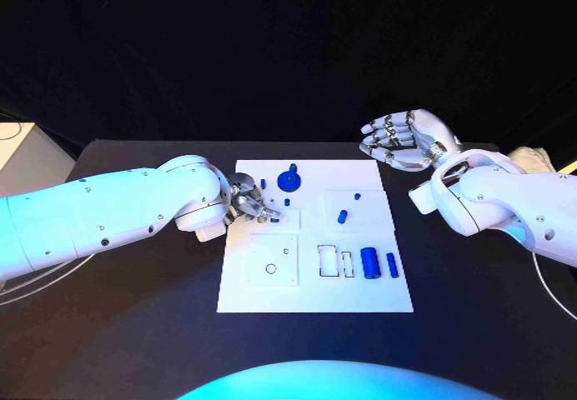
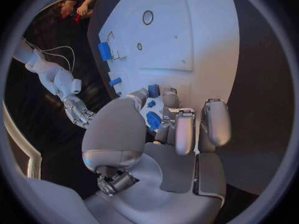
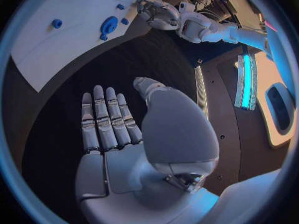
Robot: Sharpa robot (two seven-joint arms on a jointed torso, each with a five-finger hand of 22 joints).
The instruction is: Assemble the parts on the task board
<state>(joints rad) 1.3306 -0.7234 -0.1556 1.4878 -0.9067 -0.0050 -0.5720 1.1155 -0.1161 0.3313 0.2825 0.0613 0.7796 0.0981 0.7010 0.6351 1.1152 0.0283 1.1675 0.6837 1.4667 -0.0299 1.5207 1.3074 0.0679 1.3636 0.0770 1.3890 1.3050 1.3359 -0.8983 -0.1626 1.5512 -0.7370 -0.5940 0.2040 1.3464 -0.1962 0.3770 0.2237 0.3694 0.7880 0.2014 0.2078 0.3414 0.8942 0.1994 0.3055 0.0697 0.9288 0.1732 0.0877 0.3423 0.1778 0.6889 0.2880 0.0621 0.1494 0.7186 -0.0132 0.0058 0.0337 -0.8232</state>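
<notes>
Assembling stage: early, I judge; most parts lie loose on the board [image 1: 315, 296].
Left hand [image 1: 255, 207]: at the board's left edge, fingers [image 2: 184, 129] curled by a small peg [image 2: 150, 103]; whether they pinch it, I cannot tell.
Right hand [image 1: 404, 137]: above the tabletop [image 1: 132, 333] past the board's far right corner, fingers [image 3: 104, 115] straight, side by side, holding nothing.
Count: one disc [image 1: 288, 178], two cylinders [image 1: 370, 262], about five small pegs.
Left: nearly everything; the cutouts [image 1: 328, 260] look unfilled.

- A black table [image 1: 132, 333] stands against a dark backdrop [image 1: 241, 67].
- A white cabinet [image 1: 24, 154] sits just beside the table's far corner.
- Bluish light falls across everything.
</notes>
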